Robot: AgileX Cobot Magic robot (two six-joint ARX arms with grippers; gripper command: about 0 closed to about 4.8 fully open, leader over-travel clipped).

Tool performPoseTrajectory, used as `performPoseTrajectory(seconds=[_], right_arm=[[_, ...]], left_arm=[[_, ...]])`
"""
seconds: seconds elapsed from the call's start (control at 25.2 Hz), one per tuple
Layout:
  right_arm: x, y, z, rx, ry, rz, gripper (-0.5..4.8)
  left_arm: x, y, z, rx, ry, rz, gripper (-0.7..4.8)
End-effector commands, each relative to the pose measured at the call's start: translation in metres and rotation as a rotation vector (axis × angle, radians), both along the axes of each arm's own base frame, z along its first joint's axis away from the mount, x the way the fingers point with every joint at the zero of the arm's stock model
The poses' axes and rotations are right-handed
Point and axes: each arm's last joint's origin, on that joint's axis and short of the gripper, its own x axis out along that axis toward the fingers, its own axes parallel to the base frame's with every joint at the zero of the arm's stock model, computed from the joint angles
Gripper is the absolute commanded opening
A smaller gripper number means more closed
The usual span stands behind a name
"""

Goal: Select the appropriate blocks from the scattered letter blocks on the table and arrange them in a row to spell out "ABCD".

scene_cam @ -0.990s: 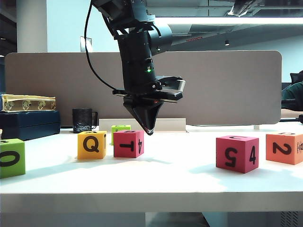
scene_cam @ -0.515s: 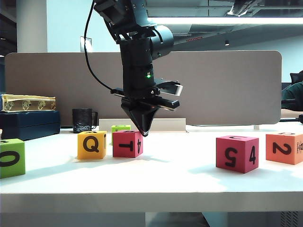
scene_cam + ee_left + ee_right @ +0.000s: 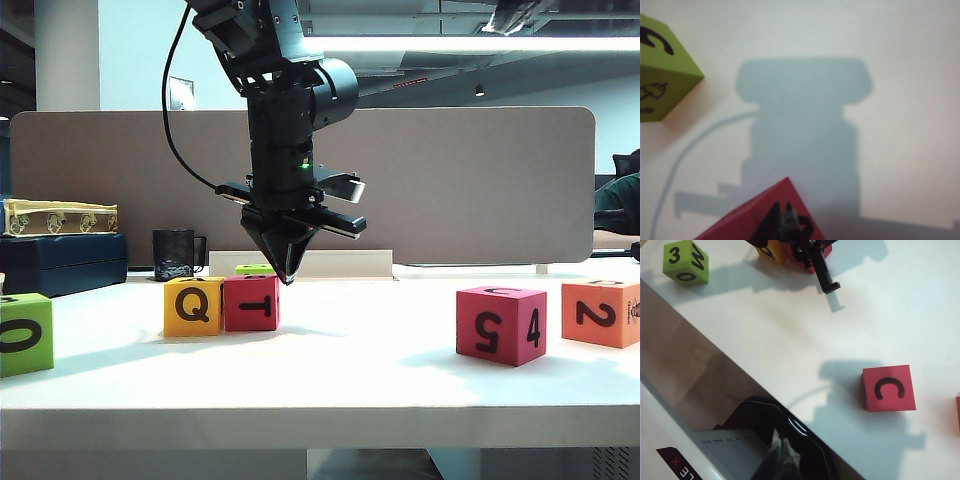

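Over the tabletop (image 3: 330, 370):
Left arm pose: the arm is hung steeply from above, with the left end effector (image 3: 287, 276) pointed down at a slant.
Left end effector state: the fingers are pressed fully together into one tip, and nothing is gripped between them.
Left end effector place: the tip is set at the upper right corner of the magenta-red T block (image 3: 251, 302); whether it touches cannot be told.
Right end effector (image 3: 782, 457): it is seen only as a dark blur at the frame edge in the right wrist view, above the tabletop's edge; it is fully closed.
Yellow blocks: one, the Q block (image 3: 193, 306), pressed against the T block on the side away from the left tip.
Magenta-red blocks: two, the T block under the tip and the 5/4 block (image 3: 501, 325), well apart to the right.
Orange blocks: one, the 2 block (image 3: 601, 312), beyond the 5/4 block.
Lime-green blocks: two, the large 0 block (image 3: 25, 333) far to the left and a small cube (image 3: 256, 269) just behind the T block.
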Motion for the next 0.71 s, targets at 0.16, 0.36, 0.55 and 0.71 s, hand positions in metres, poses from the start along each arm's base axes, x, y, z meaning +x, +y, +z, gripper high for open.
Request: performPoseTrajectory(seconds=[0.16,0.36,0.55,0.71], right_arm=[[0.000,0.000,0.002,0.005,-0.016,0.003,-0.01],[0.000,0.000,0.002,0.005,-0.018,0.003,-0.02],[0.000,0.000,0.002,0.003,-0.013,0.003,-0.01],[0.000,0.000,0.002,0.003,-0.013,0.003,-0.02]], left_arm=[[0.002,-0.001,0.003,-0.038,-0.011,-0.006,-0.06],[0.004,-0.004,0.009,-0.075,-0.041,-0.058,-0.06],[0.014,0.012,0.010,-0.019,-0.078,-0.011,-0.06],[0.022,0.027,0.010,-0.009,-0.062,0.026,-0.06]])
